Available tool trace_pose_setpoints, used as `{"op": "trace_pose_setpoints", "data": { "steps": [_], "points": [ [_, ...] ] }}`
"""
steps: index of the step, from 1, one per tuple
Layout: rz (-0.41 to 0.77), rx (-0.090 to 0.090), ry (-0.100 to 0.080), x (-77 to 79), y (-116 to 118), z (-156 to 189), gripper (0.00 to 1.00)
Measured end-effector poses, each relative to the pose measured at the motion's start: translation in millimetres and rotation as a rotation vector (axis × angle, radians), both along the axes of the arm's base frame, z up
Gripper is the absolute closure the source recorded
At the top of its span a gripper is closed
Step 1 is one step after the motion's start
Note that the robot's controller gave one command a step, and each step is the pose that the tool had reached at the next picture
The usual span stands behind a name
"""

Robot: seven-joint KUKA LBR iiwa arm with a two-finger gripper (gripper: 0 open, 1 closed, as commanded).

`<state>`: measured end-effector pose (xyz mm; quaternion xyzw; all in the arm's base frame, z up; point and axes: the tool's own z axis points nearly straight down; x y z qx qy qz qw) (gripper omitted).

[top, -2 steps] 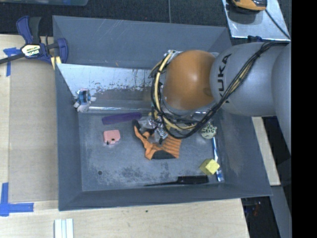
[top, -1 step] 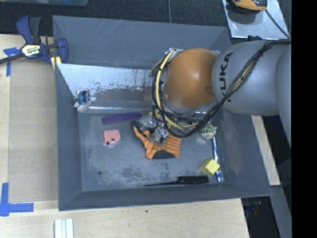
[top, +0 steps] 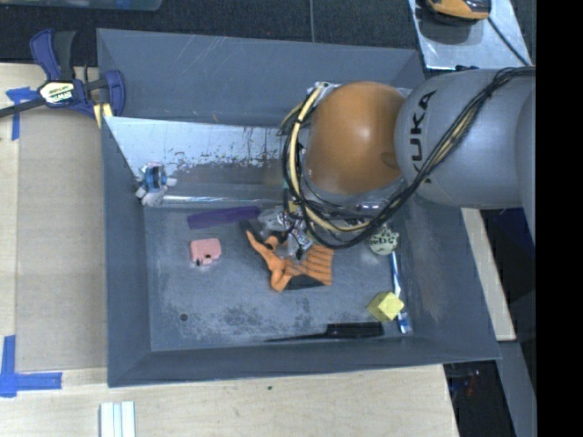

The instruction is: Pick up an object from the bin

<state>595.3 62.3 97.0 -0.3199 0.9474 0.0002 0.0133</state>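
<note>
My gripper [top: 290,230] shows just below the orange wrist cover, low in the middle of the bin. It hangs over the upper end of an orange toy [top: 290,264] with a ribbed part and thin limbs. To its left lies a purple flat stick [top: 221,215]. A pink block [top: 205,252] lies further left on the floor.
A yellow block [top: 386,307] and a blue-white rod [top: 397,285] lie at the right wall, a small speckled ball [top: 383,239] above them. A black knife [top: 342,331] lies along the front wall. A small blue-white thing [top: 151,182] sits in the back left corner.
</note>
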Motion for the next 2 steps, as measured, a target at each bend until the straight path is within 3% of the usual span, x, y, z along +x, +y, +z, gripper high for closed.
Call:
{"op": "trace_pose_setpoints", "data": {
  "steps": [2],
  "points": [
    [-0.003,0.001,-0.002,0.3,0,35,1.0]
  ]
}}
